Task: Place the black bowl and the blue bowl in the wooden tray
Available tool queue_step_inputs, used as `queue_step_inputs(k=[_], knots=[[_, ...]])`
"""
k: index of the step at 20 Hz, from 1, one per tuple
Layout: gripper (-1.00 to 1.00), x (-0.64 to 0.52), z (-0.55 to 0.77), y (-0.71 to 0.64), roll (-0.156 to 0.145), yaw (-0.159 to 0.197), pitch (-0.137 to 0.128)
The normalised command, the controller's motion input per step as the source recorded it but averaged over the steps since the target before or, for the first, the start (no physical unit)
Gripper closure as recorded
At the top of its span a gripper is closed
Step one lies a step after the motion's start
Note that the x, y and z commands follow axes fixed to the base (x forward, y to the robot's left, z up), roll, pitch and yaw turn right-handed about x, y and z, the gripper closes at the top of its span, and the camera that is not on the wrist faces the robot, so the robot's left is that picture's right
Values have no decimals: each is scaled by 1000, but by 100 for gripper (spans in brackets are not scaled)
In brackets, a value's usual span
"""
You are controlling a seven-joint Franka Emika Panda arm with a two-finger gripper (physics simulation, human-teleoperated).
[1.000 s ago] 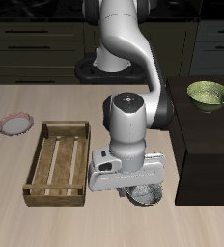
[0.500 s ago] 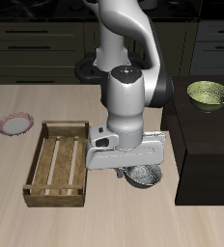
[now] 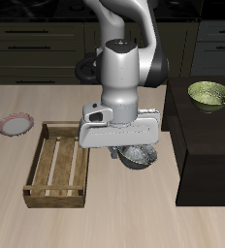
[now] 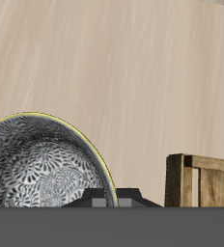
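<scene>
Pale wooden tabletop (image 3: 47, 228) lies beneath your arm. Your jaws are clamped on the black bowl's (image 3: 138, 156) rim, holding it just beside the wooden tray (image 3: 58, 163).

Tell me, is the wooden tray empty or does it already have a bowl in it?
Empty. The wooden tray shows only bare slats; the black bowl hangs beside it, under the hand.

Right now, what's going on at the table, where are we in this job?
The gripper is carrying the black bowl, held at its rim and lifted off the table, just beside the wooden tray. The tray holds nothing yet. The blue bowl isn't visible in either view. A yellow-green bowl sits on the dark cabinet, and a pink plate lies beyond the tray.
</scene>
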Motion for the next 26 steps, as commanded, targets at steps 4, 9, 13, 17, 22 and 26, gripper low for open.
queue_step_inputs(k=[4, 9, 13, 17, 22, 26], knots=[[100, -123, 236, -214, -1, -8, -33], [100, -298, 142, -286, -7, 6, -16], [100, -248, 120, -289, -8, -25, -12], [100, -420, 299, -361, -2, -23, -64], [100, -143, 156, -419, -37, -17, -38], [100, -131, 38, -555, -49, -30, -7]])
